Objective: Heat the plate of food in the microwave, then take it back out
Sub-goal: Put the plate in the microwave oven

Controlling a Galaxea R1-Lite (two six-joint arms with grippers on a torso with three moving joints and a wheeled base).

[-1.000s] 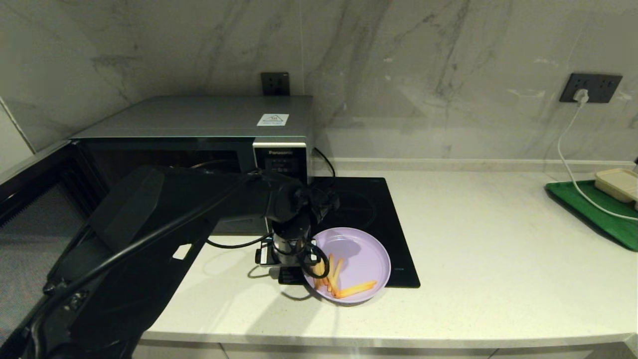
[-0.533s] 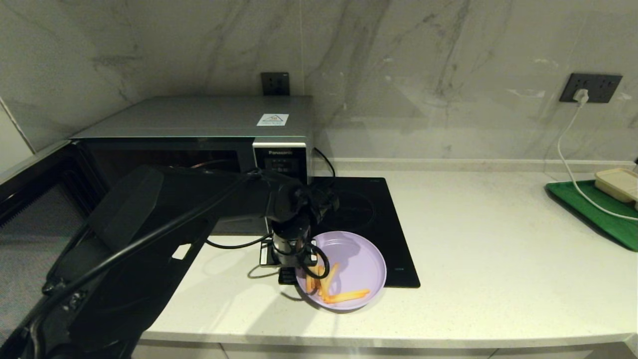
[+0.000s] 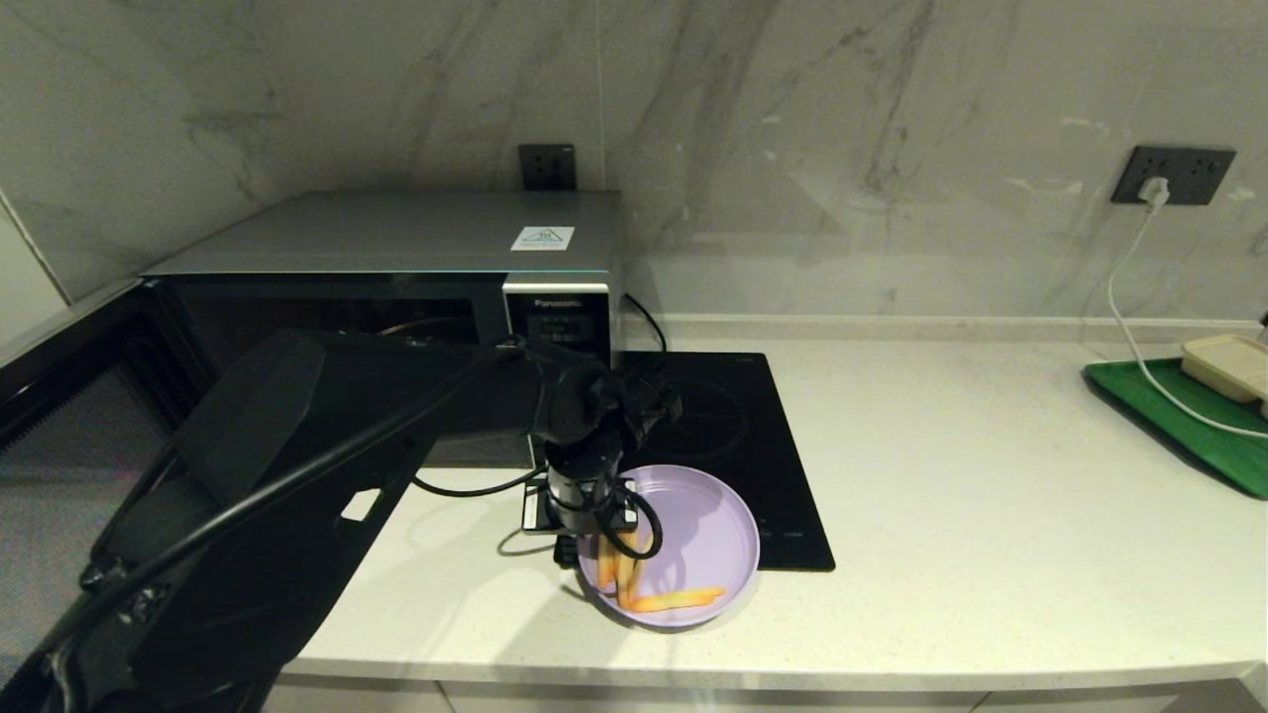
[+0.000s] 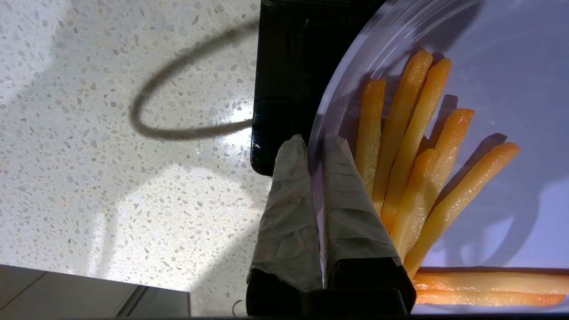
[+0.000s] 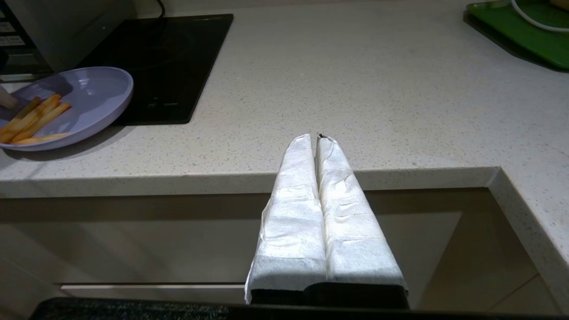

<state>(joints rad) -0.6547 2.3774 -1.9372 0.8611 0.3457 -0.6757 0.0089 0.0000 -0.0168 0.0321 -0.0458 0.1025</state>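
Note:
The lilac plate of food point(image 3: 693, 535) rests on the counter's front part and the hob's near left corner, its fries point(image 3: 644, 592) toward the near left side. My left gripper point(image 3: 591, 535) is shut on the plate's left rim point(image 4: 316, 178), one taped finger outside and one inside beside the fries point(image 4: 400, 169). The silver microwave point(image 3: 416, 257) stands at the back left with its door point(image 3: 69, 416) swung open toward me. From the right wrist view the plate point(image 5: 89, 95) shows resting on the counter and hob. My right gripper point(image 5: 316, 138) is parked shut and empty above the counter's front edge.
A flat black induction hob point(image 3: 733, 436) lies right of the microwave. A green tray point(image 3: 1179, 421) with a beige lidded box point(image 3: 1228, 364) sits at the far right, a white cable point(image 3: 1139, 327) running to a wall socket. Bare counter point(image 3: 991, 515) spreads between them.
The left gripper has closed on the plate, which has shifted leftward and toward the counter's front. The fries moved along with the plate. The right arm stayed still.

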